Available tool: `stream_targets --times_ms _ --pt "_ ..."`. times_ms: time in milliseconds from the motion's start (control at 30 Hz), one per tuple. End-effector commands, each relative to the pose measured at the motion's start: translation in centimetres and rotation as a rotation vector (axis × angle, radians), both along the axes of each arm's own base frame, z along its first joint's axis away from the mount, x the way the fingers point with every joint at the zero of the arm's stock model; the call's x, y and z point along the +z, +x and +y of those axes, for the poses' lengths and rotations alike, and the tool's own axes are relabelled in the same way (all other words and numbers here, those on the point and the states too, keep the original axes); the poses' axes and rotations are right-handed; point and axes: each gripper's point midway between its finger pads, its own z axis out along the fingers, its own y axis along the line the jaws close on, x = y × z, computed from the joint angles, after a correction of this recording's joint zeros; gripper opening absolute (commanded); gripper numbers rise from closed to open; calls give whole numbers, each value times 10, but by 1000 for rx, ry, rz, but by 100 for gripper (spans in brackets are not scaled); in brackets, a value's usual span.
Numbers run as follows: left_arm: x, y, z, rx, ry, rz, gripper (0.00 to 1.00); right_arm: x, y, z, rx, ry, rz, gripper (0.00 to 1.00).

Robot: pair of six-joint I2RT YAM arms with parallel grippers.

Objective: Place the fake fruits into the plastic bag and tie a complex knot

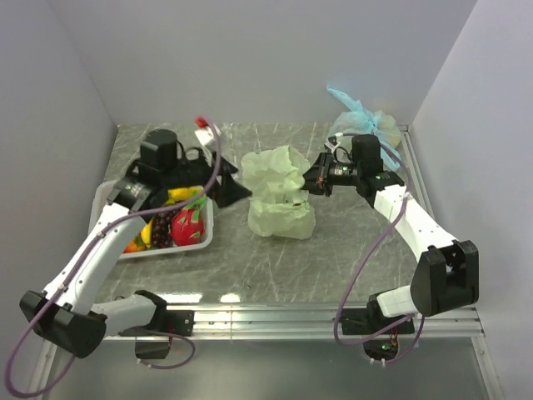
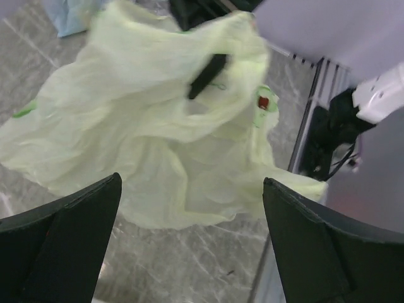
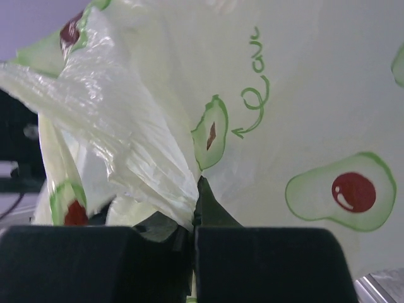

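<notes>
Evidently the right fingers (image 3: 271, 262) pinch a fold of the plastic bag (image 1: 281, 196), propping it upright on the worktop (image 1: 350, 258) so it can be filled; the left fingers (image 2: 63, 246) gape wide beside it, empty, while the fake fruits (image 1: 187, 225) lie in the tray (image 1: 208, 231).

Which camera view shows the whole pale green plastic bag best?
The top external view: the whole plastic bag is seen there, crumpled between the arms, with the right gripper shut on its edge. The left wrist view shows most of it, but blurred. The right wrist view shows only part of it close up, with avocado prints and the pinched fold.
</notes>
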Motion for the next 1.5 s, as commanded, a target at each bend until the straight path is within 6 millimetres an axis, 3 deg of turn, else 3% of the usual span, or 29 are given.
stream_targets --times_ms 0,33,67,133,167,300,467,567,633,667,700,733,767,800,833,867,900,933,967,1000,1033,1100,1267,1333,1400,1433,1467 --pt "8 -12 -22 -53 79 -274 99 12 0 -1 -6 22 -27 0" --pt "14 1 -23 30 102 -345 99 11 -1 -1 -8 21 -25 0" --pt "13 -7 -36 -5 117 -400 99 12 -1 -2 -11 20 -26 0" --pt "10 0 -45 28 156 -465 99 10 -1 -2 -12 23 -23 0" --pt "9 -8 -58 -5 174 -506 99 9 -2 -2 -12 21 -22 0" --pt "6 2 -77 28 177 -520 99 8 -5 -2 -4 16 -25 0" --pt "3 49 -74 254 229 -563 99 4 -15 -3 37 8 -38 0" --pt "9 74 -70 365 252 -595 83 -4 -21 -3 72 12 -33 0" --pt "19 68 -79 289 186 -568 64 -13 -27 -5 113 -25 -66 0" --pt "23 75 -71 286 156 -534 54 -15 -26 -6 125 -46 -88 0" --pt "37 73 -69 244 110 -500 32 -25 -29 -9 126 -91 -67 0" --pt "24 57 -79 120 72 -367 17 -30 -27 -13 149 -132 -140 0" --pt "23 69 -64 125 53 -298 3 -31 -25 -15 152 -164 -171 0" --pt "34 67 -63 70 15 -250 0 -36 -26 -19 153 -194 -178 0" --pt "18 54 -71 -39 -48 -24 0 -41 -23 -23 155 -239 -239 0" --pt "21 65 -54 -44 -97 63 0 -45 -22 -26 156 -261 -258 0" --pt "4 72 -54 -75 -125 191 0 -48 -21 -29 153 -284 -273 0" --pt "-1 73 -50 -57 -194 381 0 -54 -19 -33 160 -320 -314 0" --pt "7 77 -41 -124 -266 416 0 -58 -18 -37 164 -341 -329 0" --pt "-14 84 -38 -118 -299 535 0 -62 -19 -39 171 -356 -335 0" --pt "-12 87 -35 -99 -365 673 1 -70 -17 -44 175 -388 -355 0" --pt "-4 95 -27 -133 -450 652 1 -75 -17 -48 180 -406 -359 0" --pt "12 98 -30 -163 -511 718 0 -75 -15 -50 184 -410 -370 0" --pt "14 100 -29 -155 -487 648 32 -68 -12 -46 168 -382 -361 0" --pt "27 105 -27 -123 -423 541 58 -58 -7 -43 150 -363 -363 0" --pt "5 108 -22 -51 -331 537 66 -52 -5 -42 128 -351 -350 0" --pt "17 111 -18 -31 -301 473 71 -48 -5 -41 119 -341 -345 0"
